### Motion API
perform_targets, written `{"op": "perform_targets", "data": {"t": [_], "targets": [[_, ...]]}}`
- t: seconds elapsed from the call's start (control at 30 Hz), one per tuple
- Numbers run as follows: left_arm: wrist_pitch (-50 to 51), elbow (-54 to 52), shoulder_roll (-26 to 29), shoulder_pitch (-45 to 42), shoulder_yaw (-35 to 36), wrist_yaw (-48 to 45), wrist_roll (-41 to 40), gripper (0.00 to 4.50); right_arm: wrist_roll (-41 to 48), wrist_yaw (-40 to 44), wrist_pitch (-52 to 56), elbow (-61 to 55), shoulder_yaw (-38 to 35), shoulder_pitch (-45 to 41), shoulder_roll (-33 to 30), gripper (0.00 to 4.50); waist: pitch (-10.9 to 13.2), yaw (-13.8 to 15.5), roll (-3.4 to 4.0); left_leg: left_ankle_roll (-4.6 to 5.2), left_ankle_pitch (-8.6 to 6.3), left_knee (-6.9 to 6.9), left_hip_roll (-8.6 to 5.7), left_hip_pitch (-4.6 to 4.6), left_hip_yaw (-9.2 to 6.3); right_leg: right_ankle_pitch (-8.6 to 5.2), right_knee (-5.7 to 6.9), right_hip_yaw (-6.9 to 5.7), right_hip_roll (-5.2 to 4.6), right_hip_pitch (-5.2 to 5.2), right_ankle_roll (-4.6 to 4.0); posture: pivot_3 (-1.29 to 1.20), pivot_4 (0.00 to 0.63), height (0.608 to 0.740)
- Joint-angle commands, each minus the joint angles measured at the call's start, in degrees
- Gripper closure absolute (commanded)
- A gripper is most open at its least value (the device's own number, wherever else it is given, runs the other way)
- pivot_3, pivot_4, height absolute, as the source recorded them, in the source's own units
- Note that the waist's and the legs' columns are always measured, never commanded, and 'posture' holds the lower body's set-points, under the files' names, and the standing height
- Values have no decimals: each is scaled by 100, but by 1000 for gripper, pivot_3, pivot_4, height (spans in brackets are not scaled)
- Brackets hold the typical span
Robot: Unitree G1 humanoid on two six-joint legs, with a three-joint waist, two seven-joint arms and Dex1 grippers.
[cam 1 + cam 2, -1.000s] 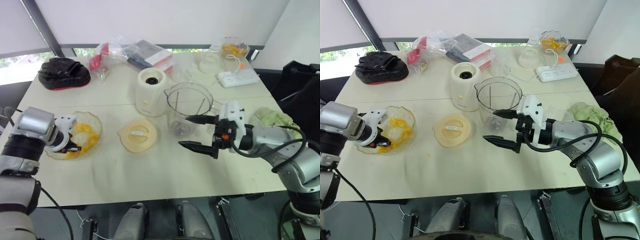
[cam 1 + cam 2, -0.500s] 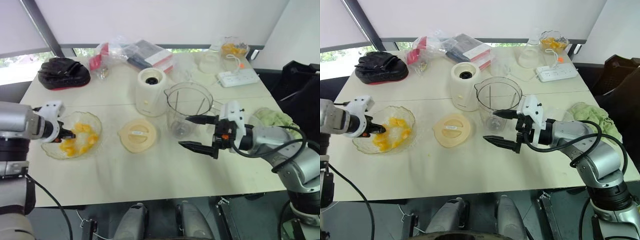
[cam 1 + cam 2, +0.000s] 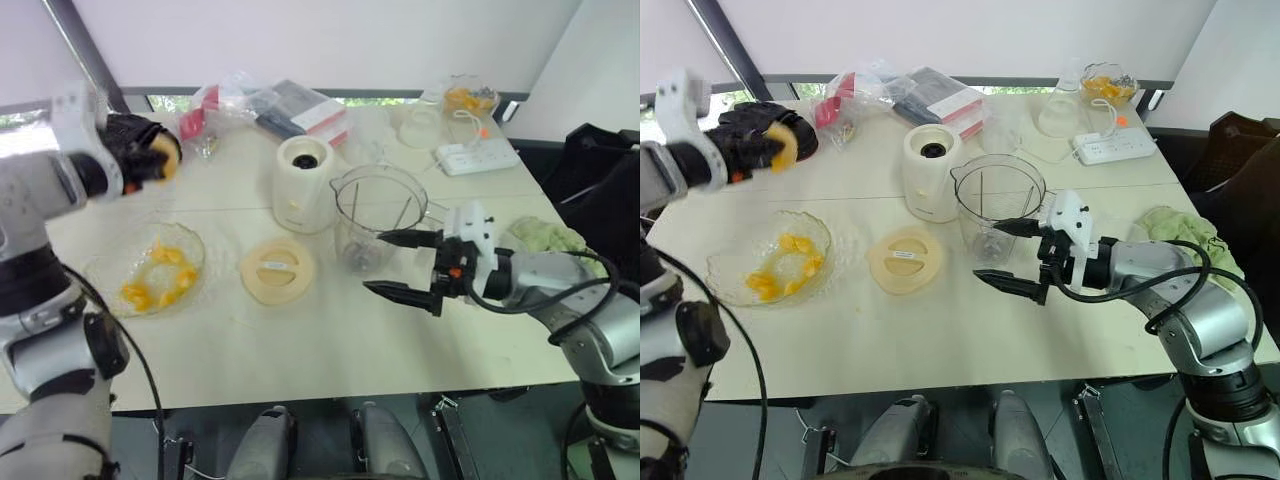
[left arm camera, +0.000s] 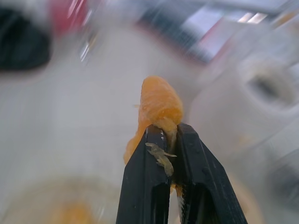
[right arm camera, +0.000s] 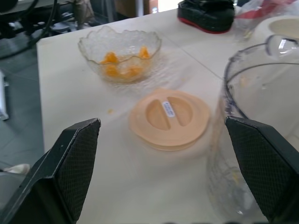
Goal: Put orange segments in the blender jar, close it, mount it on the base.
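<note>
Left pincer (image 4: 164, 135) risen from one bowl (image 3: 821, 236), clamping one orange segment (image 4: 159, 100), right pincer (image 3: 987, 250) gaping by jar (image 3: 983, 212)

readable text: none | lid (image 5: 171, 123): white sticker (image 5: 167, 109); print too small to read

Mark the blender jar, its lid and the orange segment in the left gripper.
blender jar (image 3: 980, 205), right eye view, clear side wall.
lid (image 3: 905, 258), right eye view, centre label.
orange segment (image 4: 159, 105), left wrist view, rounded upper end.
</note>
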Motion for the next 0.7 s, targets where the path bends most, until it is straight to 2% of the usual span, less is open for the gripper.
{"op": "perform_targets", "data": {"t": [0.03, 0.13, 0.23, 0.37, 0.57, 0.7], "targets": [[-1226, 563, -50, -553, -673, -681, -135, 4286, -78, -171, -166, -320, -189, 123, 12, 0, 0, 1, 0, 0, 0, 0, -1, 0, 1, 0, 0, 0, -1, 1, 0, 0, 150, 740], [-2130, 1517, -293, -1200, -1410, -1278, 25, 4286, -148, -372, -205, -455, -197, 266, 98, 0, 0, 21, 0, -2, 1, 2, -3, 0, 0, 0, 0, -2, -2, 2, 0, 0, 150, 740], [-3313, 2366, -747, -1889, -2290, -2323, 268, 4286, -222, -669, -227, -727, -351, 577, 156, 0, 1, 28, -2, -2, 1, 2, -6, -1, 0, 0, -2, -2, -2, 3, 0, 0, 150, 740], [-4267, 3290, -1297, -2462, -2942, -3342, 499, 4286, -267, -1039, -212, -1088, -554, 956, 241, 0, 1, 7, -3, 0, 0, -1, -10, -12, 2, 0, -9, -5, -4, -5, 1, 0, 150, 740], [-5534, 4400, -1993, -2738, -3630, -4665, 938, 4286, -288, -1619, -162, -1650, -830, 1548, 411, 0, 0, -42, 0, 0, 0, -5, -6, -9, 7, 0, -2, 1, 4, -11, 1, 0, 150, 740], [-6225, 5158, -2263, -2678, -4023, -5107, 1437, 4286, -261, -1852, -126, -1907, -985, 1833, 447, 0, 2, -25, -2, 1, 1, -1, -6, -7, 8, 0, 4, 1, 7, -8, 1, 0, 150, 740]]}}
